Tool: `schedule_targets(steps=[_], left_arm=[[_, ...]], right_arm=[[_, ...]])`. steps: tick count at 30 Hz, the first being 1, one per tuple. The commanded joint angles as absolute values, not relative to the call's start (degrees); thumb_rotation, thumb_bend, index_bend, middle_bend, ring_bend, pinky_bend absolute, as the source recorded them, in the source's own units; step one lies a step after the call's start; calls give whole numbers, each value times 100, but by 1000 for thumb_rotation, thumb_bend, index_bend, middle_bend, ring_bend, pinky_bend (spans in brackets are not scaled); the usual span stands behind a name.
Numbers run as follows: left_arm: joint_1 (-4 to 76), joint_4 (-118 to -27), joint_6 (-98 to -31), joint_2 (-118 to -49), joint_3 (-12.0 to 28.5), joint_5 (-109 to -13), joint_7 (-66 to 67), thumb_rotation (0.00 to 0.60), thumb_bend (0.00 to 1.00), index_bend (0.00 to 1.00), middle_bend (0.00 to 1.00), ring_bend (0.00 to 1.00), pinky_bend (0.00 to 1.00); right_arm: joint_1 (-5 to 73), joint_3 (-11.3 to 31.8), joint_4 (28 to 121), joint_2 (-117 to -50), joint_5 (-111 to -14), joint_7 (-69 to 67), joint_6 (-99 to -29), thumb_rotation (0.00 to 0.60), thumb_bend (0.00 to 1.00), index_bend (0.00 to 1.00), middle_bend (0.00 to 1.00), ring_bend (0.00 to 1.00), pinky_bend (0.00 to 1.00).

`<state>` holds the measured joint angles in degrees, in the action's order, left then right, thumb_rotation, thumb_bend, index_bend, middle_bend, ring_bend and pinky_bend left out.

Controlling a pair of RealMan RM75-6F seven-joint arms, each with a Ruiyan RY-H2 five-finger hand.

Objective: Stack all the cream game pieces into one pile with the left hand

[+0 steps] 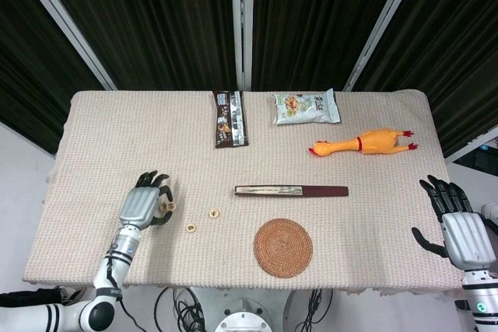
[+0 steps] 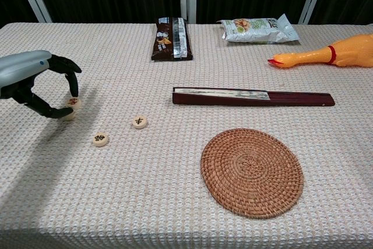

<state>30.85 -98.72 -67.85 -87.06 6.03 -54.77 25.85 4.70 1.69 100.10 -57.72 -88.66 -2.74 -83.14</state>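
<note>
My left hand point(image 1: 143, 205) point(image 2: 34, 79) hovers over the table's front left and pinches a cream game piece point(image 1: 166, 207) point(image 2: 72, 103) with a red mark between thumb and fingertip. That piece sits on or just above another cream piece beneath it; I cannot tell if they touch. Two more cream pieces lie flat and apart to the right: one point(image 1: 213, 212) point(image 2: 139, 122) nearer the fan, one point(image 1: 191, 228) point(image 2: 100, 139) nearer the front edge. My right hand point(image 1: 459, 227) hangs off the table's right front corner, fingers spread, holding nothing.
A folded fan point(image 1: 291, 190) point(image 2: 253, 97) lies across the middle, with a round woven coaster point(image 1: 283, 247) point(image 2: 252, 172) in front of it. At the back are a chocolate bar point(image 1: 231, 118), a snack bag point(image 1: 306, 107) and a rubber chicken point(image 1: 363, 144).
</note>
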Motion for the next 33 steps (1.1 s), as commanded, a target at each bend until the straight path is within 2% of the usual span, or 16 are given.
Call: schedule_targets(steps=[1, 33], left_arm=[[3043, -9793, -6806, -8722, 613, -5476, 2514, 600, 287, 505, 131, 0, 0], [2921, -9295, -6546, -8833, 656, -5574, 2165, 600, 287, 489, 131, 0, 0]], right_arm=[[469, 168, 10011, -5772, -8870, -267, -8320, 600, 236, 0, 0, 0, 0], [511, 169, 10041, -5770, -8777, -185, -8196, 600, 236, 0, 0, 0, 0]])
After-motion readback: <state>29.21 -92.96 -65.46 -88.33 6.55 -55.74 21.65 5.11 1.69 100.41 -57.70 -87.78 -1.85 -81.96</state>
